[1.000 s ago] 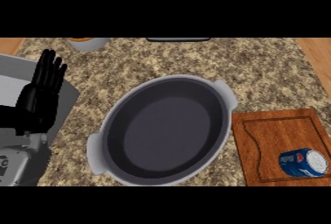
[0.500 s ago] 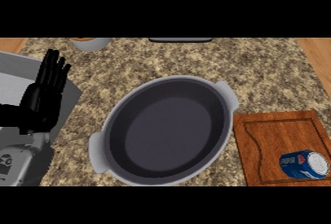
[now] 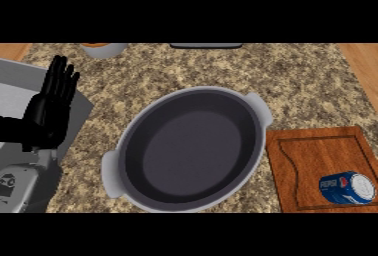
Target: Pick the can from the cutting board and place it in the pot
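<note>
The can [image 3: 348, 188] lies well apart from the left hand [image 3: 43, 117], fingers [image 3: 60, 82] straight, empty.

Before me the blue can [image 3: 347, 188] lies on its side near the front right corner of the wooden cutting board [image 3: 317, 150], its pale end turned right. The board sits at the counter's [image 3: 310, 75] right edge. My grey oval pot [image 3: 260, 111], dark inside with a handle at each end, stands mid-counter just beside the board's left edge.
</note>
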You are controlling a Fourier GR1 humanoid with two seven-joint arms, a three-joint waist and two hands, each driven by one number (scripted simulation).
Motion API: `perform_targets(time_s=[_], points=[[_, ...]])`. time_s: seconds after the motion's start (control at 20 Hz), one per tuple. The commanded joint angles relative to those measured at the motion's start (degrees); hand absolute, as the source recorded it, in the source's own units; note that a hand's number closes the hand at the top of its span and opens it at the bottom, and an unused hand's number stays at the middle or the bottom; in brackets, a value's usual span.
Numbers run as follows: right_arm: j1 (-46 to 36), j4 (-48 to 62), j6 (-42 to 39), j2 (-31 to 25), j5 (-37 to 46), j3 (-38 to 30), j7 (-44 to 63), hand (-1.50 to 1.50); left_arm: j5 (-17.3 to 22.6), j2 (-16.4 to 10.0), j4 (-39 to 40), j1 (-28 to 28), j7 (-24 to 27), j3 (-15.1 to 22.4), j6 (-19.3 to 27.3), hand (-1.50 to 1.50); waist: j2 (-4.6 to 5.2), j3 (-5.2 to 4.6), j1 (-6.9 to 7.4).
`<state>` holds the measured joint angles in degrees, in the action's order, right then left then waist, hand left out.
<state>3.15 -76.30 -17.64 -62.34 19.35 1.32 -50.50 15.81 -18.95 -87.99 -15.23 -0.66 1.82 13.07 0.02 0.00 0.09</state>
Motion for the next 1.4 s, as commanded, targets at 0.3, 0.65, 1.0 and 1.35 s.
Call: perform_targets(time_s=[0.3, 0.65, 1.0, 1.35], points=[[0.5, -4.3, -0.9, 6.9, 6.3, 3.5, 1.3, -1.50, -3.4, 2.6, 2.2, -2.3, 0.2, -0.6, 0.0, 0.00, -0.05, -0.02, -0.42], [-2.2, -4.0, -2.4, 9.3, 7.2, 2.9, 1.1, -1.50, -2.7, 2.8, -3.9, 2.5, -1.5, -1.7, -2.0, 0.00, -0.09, 0.00, 0.20], [1.0, 0.2, 4.6, 14.5, 16.8, 2.4, 2.5, -1.50, -3.9, 2.6, -3.8, 1.9, -3.4, -3.2, -3.6, 0.00, -0.06, 0.02, 0.11], [-5.1, 2.9, 2.8, 22.1, 21.5, 4.1, 5.6, -1.50, -6.3, 4.2, -2.2, -2.6, -5.6, -3.6, -2.7, 0.00, -0.01, 0.02, 0.08]])
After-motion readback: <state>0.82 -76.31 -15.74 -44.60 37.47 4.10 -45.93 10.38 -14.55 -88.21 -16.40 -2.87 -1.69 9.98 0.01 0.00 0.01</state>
